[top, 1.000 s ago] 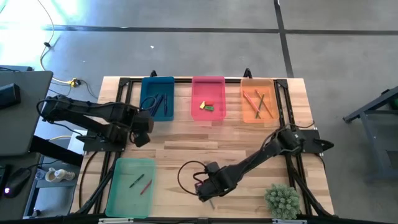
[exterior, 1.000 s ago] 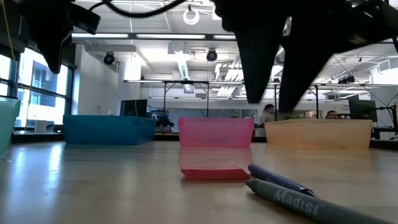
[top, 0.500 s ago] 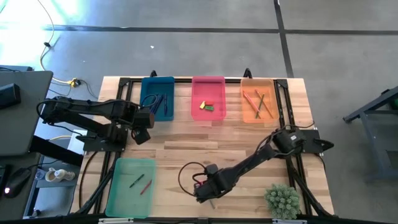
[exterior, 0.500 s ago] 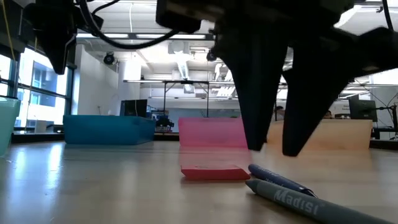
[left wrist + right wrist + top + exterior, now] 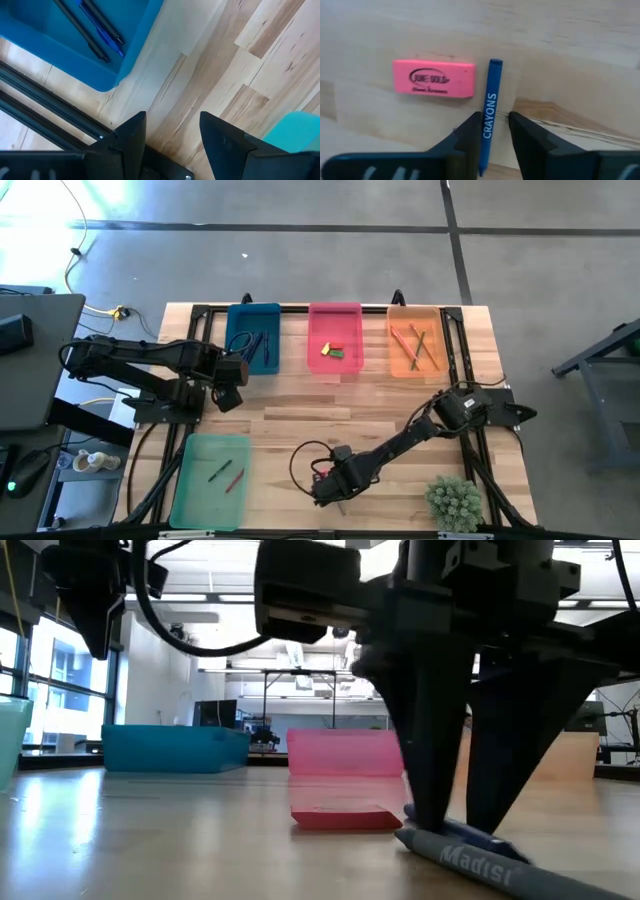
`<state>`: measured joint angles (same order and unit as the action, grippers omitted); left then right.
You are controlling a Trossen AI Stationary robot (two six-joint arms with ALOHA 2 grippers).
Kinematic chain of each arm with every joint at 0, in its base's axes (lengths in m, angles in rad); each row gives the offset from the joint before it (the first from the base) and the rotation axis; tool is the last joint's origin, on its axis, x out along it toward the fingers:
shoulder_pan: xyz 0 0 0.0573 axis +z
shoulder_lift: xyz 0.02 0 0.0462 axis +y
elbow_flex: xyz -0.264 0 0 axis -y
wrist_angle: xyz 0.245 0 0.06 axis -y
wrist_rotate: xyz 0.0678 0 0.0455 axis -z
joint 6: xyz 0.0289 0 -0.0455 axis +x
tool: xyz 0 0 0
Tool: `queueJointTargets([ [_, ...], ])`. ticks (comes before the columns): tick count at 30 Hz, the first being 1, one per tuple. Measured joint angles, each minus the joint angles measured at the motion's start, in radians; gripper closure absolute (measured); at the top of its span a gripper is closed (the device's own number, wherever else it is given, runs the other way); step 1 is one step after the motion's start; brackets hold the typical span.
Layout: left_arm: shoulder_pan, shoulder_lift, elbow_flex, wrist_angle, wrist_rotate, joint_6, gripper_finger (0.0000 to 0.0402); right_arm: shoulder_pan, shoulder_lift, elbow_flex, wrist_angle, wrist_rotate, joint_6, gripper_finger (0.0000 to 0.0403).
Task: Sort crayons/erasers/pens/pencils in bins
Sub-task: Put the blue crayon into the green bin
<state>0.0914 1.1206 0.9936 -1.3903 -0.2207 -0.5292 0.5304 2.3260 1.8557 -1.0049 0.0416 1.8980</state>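
Observation:
A blue crayon (image 5: 490, 100) lies flat on the table near its front edge, next to a pink eraser (image 5: 433, 78) that also lies flat. My right gripper (image 5: 494, 131) points down with one finger on either side of the crayon's middle, open; in the low view its fingertips (image 5: 432, 820) reach table level. A grey stick (image 5: 490, 865) lies just in front of the crayon. My left gripper (image 5: 172, 132) hangs open and holds nothing, above the table beside the blue bin (image 5: 253, 338). My right gripper comes at the blue crayon from above, its fingers across the crayon's middle (image 5: 489, 117). A narrow gap shows between the crayon and one finger; whether the other finger touches it, I cannot tell. The crayon lies flat on the table.
Along the far edge stand the blue bin with pens, the pink bin (image 5: 334, 365) with a yellow and a green eraser, and the orange bin (image 5: 414, 365) with pencils. A light green bin (image 5: 200, 495) with crayons sits front left. A small green plant (image 5: 453, 502) stands front right.
My right gripper has come down from above the table until its fingertips stand at table level on either side of the blue crayon, rolling a little as it sank. The crayon, the eraser and the grey stick have stayed where they were.

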Motion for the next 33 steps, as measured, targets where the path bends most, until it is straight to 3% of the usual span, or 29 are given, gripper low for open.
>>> queueJointTargets([
  [11, 0.0, 0.0, 0.0, 0.0, 0.0, 0.044, 0.0229, 0.0, 0.002, -0.001, -0.085, 0.003, 0.013, 0.0395],
  [18, 0.0, 0.0, 0.0, -0.001, 0.002, 0.099, 0.0229, -0.002, 0.004, -0.002, -0.11, -0.026, 0.003, 0.0388],
  [26, -0.003, 0.0, 0.0, 0.0, 0.129, 0.155, 0.0229, -0.002, 0.007, -0.004, -0.111, -0.003, -0.037, 0.0398],
  [33, -0.036, -0.013, 0.0, 0.029, 0.136, 0.185, 0.0229, 0.015, 0.002, -0.006, -0.102, 0.025, -0.04, 0.04],
])
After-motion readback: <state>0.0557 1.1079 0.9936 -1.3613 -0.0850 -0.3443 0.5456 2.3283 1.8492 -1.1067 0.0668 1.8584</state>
